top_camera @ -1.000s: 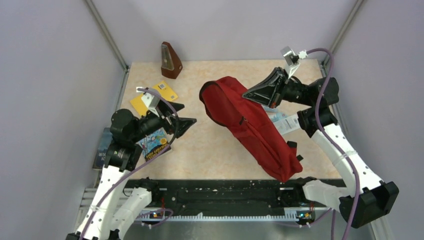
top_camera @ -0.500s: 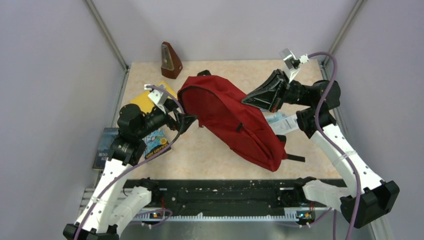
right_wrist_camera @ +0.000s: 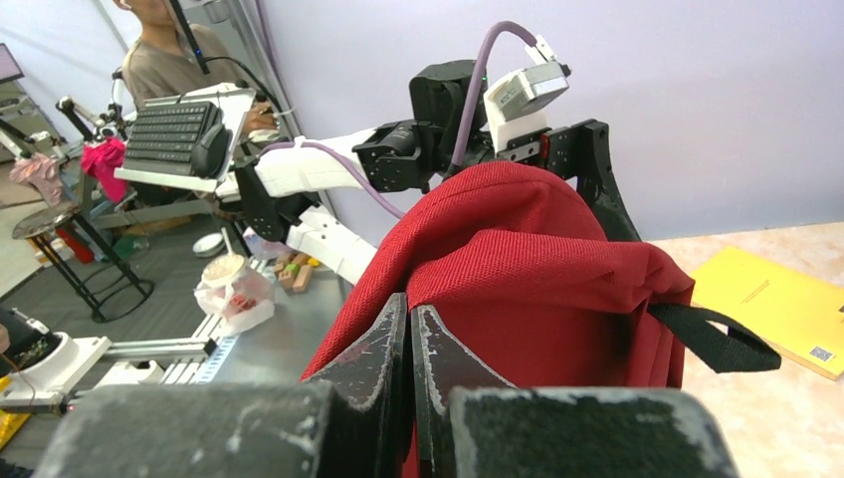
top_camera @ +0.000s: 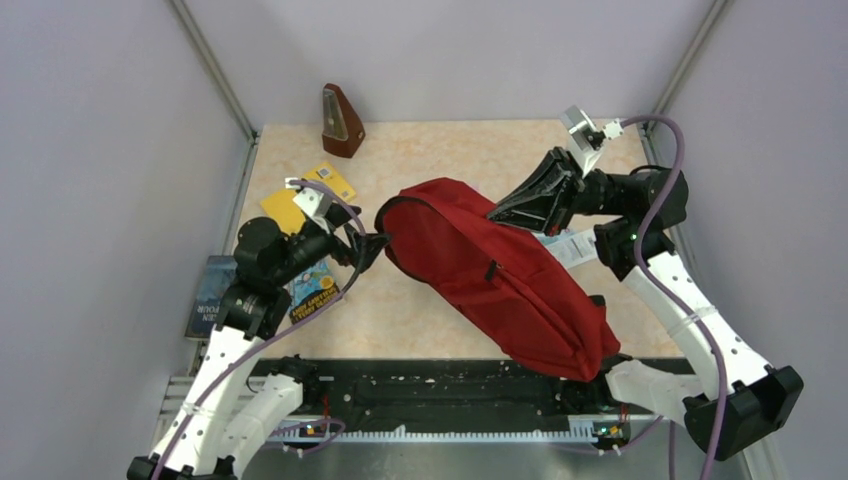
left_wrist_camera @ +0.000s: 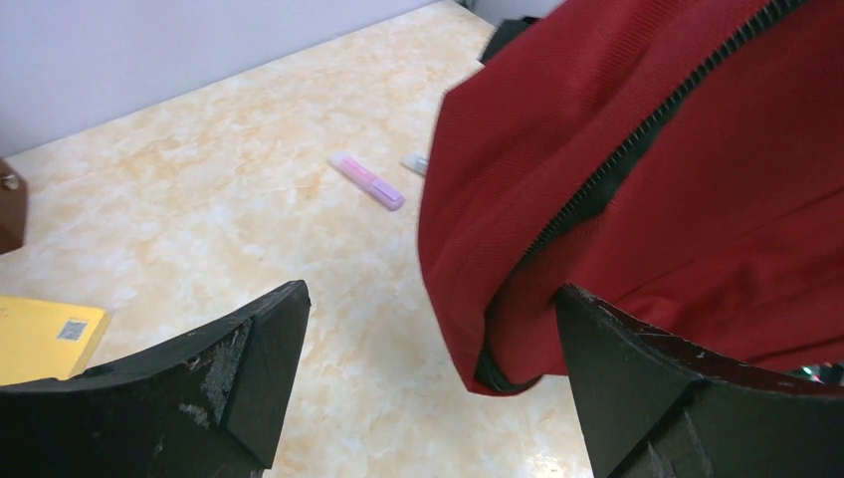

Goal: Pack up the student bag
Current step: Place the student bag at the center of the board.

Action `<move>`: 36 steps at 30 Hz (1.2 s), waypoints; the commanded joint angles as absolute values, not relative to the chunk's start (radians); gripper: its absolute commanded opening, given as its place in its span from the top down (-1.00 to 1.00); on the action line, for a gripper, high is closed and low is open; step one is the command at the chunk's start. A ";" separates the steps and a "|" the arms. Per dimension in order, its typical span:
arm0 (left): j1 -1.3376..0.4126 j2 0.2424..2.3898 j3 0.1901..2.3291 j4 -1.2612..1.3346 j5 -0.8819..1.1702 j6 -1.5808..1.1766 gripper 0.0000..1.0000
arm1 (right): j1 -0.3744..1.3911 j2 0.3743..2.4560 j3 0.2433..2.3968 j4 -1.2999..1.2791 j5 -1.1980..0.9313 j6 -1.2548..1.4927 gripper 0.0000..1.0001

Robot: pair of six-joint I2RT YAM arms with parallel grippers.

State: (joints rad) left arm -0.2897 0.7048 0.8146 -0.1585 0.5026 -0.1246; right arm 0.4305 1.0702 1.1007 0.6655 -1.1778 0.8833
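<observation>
The student bag (top_camera: pixel 495 275), dark red with a black zipper, hangs slanting across the table's middle, its lower end toward the near edge. My right gripper (top_camera: pixel 503 212) is shut on the fabric of its upper side; the right wrist view shows the jaws (right_wrist_camera: pixel 409 307) pinched on red cloth, the bag (right_wrist_camera: pixel 542 264) beyond them. My left gripper (top_camera: pixel 374 246) stands open at the bag's left end. In the left wrist view that gripper (left_wrist_camera: pixel 430 291) has the bag's zippered edge (left_wrist_camera: pixel 468 249) between its fingers, close to the right finger (left_wrist_camera: pixel 637 378), not gripped.
A brown metronome (top_camera: pixel 341 122) stands at the back left. A yellow book (top_camera: pixel 300 195), a picture book (top_camera: pixel 312 287) and a dark book (top_camera: pixel 208 296) lie at the left. A white packet (top_camera: pixel 570 246) lies under the right arm. A pink marker (left_wrist_camera: pixel 368 182) lies on the table.
The bag swung left toward my left gripper, then settled back right and nearer. My left gripper stayed by the bag's left end and opened slightly wider. The right gripper stayed shut on it.
</observation>
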 commanded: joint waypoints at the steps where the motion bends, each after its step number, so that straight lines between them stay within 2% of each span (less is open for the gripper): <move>1: -0.291 0.708 0.801 -0.081 0.686 -0.146 -0.96 | 0.446 1.028 1.132 0.771 -1.158 0.873 1.00; 6: -0.291 0.712 0.791 -0.045 0.811 -0.176 -0.96 | 0.449 1.027 1.132 0.770 -1.161 0.867 1.00; 17: -0.291 0.725 0.792 -0.054 0.724 -0.174 -0.96 | 0.465 1.018 1.121 0.793 -1.191 0.865 1.00; 24: -0.293 0.775 0.796 -0.009 0.845 -0.246 -0.93 | 0.480 1.025 1.121 0.807 -1.214 0.860 1.00; 25: -0.294 0.781 0.796 -0.009 0.855 -0.250 -0.86 | 0.481 1.025 1.119 0.804 -1.213 0.855 1.00; 27: -0.300 0.785 0.798 -0.009 0.874 -0.249 -0.49 | 0.480 1.024 1.118 0.784 -1.211 0.834 1.00; 31: -0.304 0.754 0.787 -0.011 0.849 -0.225 0.59 | 0.480 1.026 1.144 0.586 -1.156 0.664 1.00; 33: -0.304 0.726 0.781 -0.028 0.812 -0.203 0.98 | 0.480 1.028 1.170 0.387 -1.093 0.549 0.96; 36: -0.304 0.691 0.784 -0.074 0.717 -0.176 1.00 | 0.480 1.023 1.198 0.123 -0.879 0.390 0.37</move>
